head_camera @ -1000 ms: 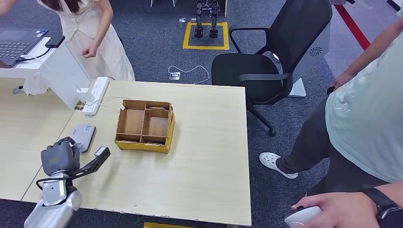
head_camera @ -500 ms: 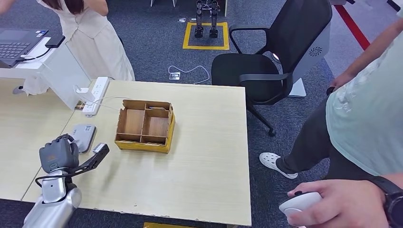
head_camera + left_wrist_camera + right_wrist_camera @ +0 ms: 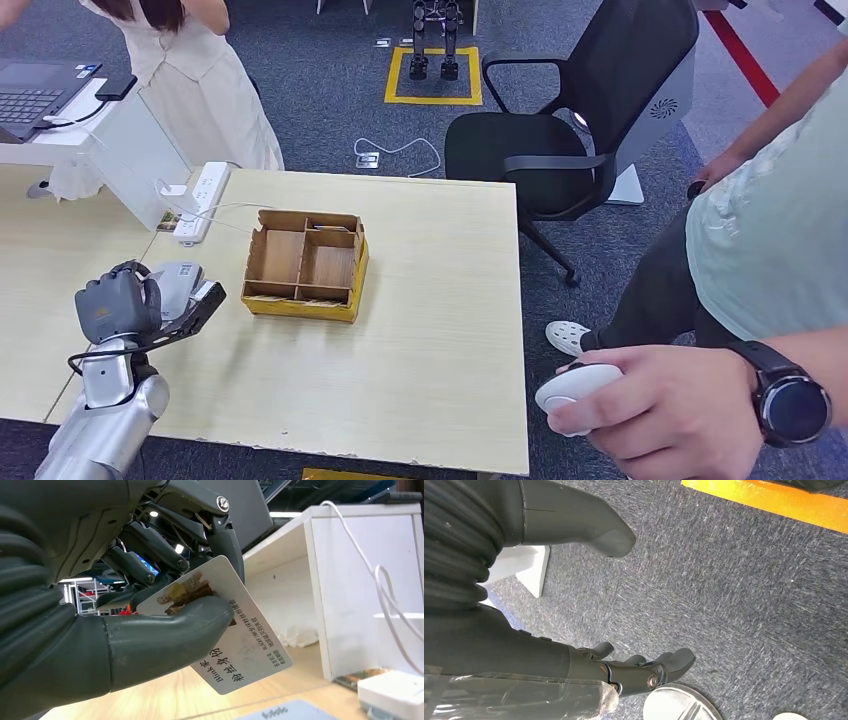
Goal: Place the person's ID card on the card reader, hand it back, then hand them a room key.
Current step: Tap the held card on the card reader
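Observation:
My left hand (image 3: 150,305) hovers over the near left part of the table, right beside the grey card reader (image 3: 178,281). It pinches the white ID card (image 3: 235,635) between thumb and fingers; the card bears a small picture and printed text. In the left wrist view my left hand (image 3: 130,595) holds the card just above the blue-grey top of the card reader (image 3: 280,712). My right hand (image 3: 624,670) hangs over the grey carpet with its fingers apart and nothing in it. A wooden divided box (image 3: 305,264) stands at the table's middle.
A white power strip (image 3: 203,200) with a cable lies behind the reader, next to a white stand (image 3: 130,150). A person in a cream dress (image 3: 195,70) stands at the far left. Another person at right holds a white controller (image 3: 575,390). A black office chair (image 3: 575,110) is beyond the table.
My left hand has risen a little with the card. The person's hand with the white controller has come further into view at right.

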Robot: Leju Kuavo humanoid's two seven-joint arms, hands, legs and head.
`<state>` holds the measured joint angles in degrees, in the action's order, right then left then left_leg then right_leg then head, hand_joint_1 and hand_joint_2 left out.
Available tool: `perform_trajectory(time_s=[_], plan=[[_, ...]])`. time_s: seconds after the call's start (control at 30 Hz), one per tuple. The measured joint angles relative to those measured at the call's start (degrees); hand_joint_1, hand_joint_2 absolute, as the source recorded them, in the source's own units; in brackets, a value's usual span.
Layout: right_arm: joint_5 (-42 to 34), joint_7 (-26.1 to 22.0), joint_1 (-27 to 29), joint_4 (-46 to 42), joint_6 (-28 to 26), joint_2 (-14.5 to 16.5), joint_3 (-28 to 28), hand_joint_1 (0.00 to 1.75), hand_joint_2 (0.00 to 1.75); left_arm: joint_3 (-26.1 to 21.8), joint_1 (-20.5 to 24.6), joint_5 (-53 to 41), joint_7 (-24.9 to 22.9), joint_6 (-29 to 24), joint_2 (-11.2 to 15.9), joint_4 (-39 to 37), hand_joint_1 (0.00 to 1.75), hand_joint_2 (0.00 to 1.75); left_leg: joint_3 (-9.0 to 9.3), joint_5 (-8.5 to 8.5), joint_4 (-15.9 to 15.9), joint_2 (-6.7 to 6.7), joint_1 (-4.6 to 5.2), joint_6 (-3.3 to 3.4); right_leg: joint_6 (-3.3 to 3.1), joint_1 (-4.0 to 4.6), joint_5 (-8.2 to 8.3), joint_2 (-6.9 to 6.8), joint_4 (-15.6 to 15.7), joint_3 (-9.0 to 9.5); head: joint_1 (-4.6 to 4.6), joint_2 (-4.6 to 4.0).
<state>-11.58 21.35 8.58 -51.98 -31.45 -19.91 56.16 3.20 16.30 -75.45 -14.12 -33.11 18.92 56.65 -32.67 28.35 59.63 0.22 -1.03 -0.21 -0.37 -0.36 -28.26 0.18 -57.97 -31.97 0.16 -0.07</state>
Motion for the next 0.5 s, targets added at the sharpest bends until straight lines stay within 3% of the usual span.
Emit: perform_trajectory(time_s=[0.5], plan=[[-1.51, -1.47, -0.62, 0.09, -1.08, -0.14, 1.87, 0.00, 1.75, 0.47, 5.49, -1.18, -0.29, 0.10, 0.93, -3.56, 1.75, 1.75, 0.00, -0.01, 0.01, 0.01, 0.00, 0.00, 0.00, 0.00, 0.01, 0.01, 0.00, -0.01, 0.01, 0.00]])
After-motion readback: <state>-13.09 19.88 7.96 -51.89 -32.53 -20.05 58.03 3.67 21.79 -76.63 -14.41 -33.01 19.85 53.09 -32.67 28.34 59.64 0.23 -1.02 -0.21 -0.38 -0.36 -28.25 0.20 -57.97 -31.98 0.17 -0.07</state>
